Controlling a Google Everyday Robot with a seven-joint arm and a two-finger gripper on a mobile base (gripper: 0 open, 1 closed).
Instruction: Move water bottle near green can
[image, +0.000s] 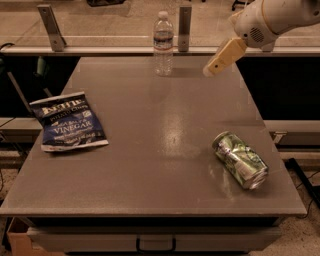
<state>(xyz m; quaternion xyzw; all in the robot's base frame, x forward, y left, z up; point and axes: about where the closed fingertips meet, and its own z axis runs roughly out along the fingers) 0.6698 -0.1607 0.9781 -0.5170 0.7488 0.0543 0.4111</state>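
Partly cropped arm (280, 19); hand (210, 70) near water bottle (163, 43).

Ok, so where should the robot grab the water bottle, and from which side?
Probably around the middle of the water bottle, just below the label band, coming from its right side. It stands upright near the far edge of the table, so its round body offers two opposite sides to squeeze. The gripper hangs just right of it, not touching, with nothing between them.
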